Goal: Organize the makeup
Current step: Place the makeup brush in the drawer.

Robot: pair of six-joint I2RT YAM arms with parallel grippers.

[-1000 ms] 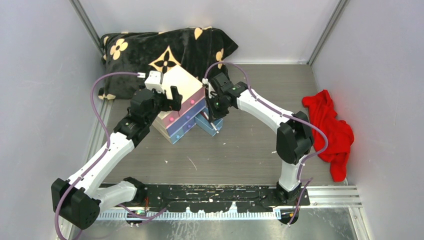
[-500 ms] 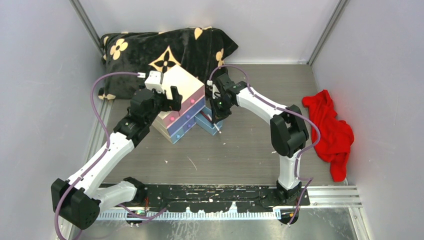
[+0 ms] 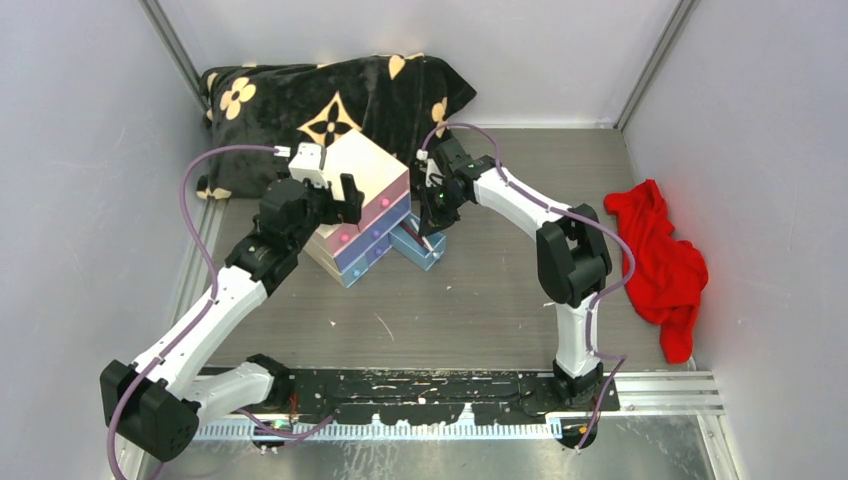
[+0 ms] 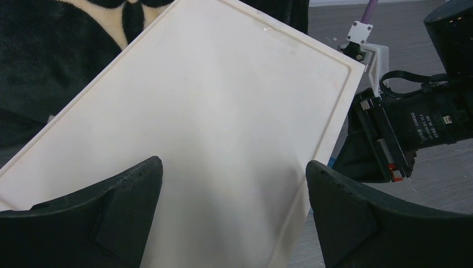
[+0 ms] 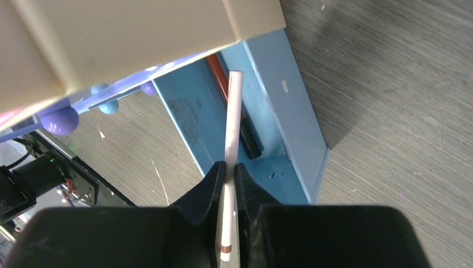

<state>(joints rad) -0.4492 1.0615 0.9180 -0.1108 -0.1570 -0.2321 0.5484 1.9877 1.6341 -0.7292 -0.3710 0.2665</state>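
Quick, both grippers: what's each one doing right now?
Left gripper: open, over the cream box top, holding nothing.
Right gripper: closed on the white pencil, over the open blue drawer.

Pencil [image 5: 233, 111] held between the fingers of the right gripper [image 5: 228, 166], extending ahead of it over the open drawer [image 5: 290, 111]; box [image 5: 139, 33] ahead-left.

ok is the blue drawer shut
No: the blue drawer stands pulled out from the box, and the right gripper holds a white pencil over it.
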